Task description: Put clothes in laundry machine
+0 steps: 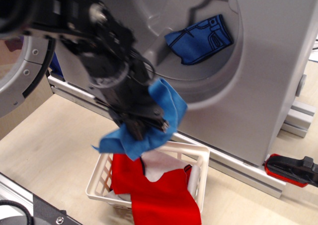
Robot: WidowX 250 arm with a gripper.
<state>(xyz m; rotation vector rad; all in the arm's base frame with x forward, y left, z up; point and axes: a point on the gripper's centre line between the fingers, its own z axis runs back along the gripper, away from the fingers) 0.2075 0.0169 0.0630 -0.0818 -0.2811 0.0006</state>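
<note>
My gripper is shut on the plain medium-blue cloth and holds it in the air above the white slatted basket, in front of the washer's lower front. The cloth drapes around the fingers. The bright red cloth with dark edging lies in the basket and hangs over its front rim. A white cloth shows beside it. The grey laundry machine stands behind with its round drum mouth open. A blue jeans-print piece lies inside the drum. The glass door is swung open at the left.
The washer sits on an aluminium rail frame. A red-and-black clamp lies on the wooden table at the right. Another aluminium rail runs along the table's front left edge.
</note>
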